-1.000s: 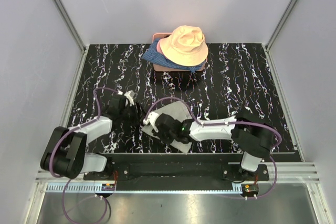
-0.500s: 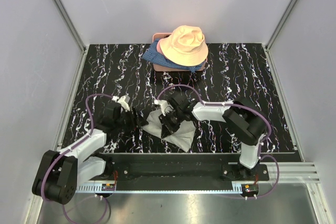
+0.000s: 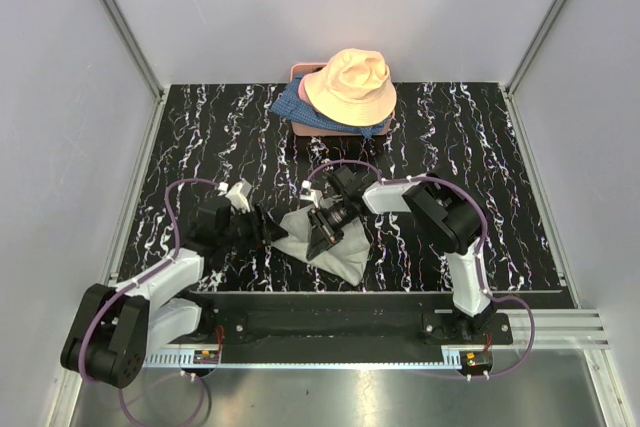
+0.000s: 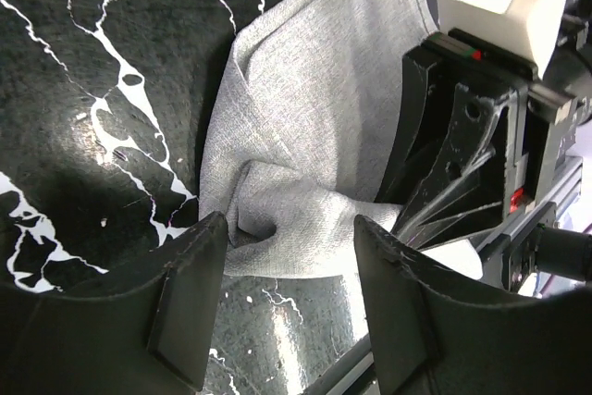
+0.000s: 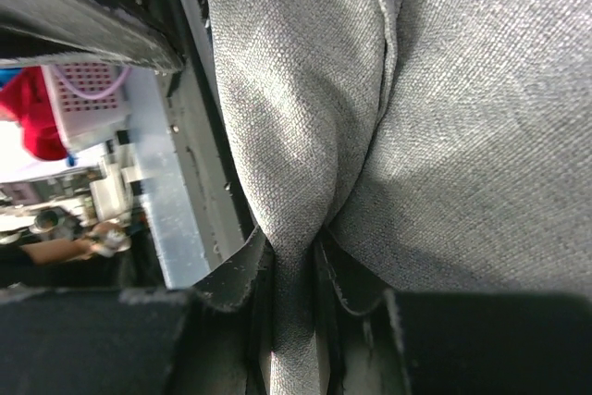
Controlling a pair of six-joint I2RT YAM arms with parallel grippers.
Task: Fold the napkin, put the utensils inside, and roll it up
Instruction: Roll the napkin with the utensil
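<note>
Napkin [image 3: 345,257] pinched up in a fold

Clamped tight, the right pincer [image 5: 294,256] has one raised ridge of the napkin squeezed between its fingers. Over on the other side, the left pincer [image 4: 287,228] stands apart, a finger on either side of a bunched corner and not closed on it. One napkin only: plain light grey, woven, unpatterned, creased and gathered, lying on the black white-veined table [image 3: 450,147] near the front edge, between the two arms. Well apart at the far edge, one peach hat [image 3: 350,82] sits on one blue patterned cloth [image 3: 288,107].
</note>
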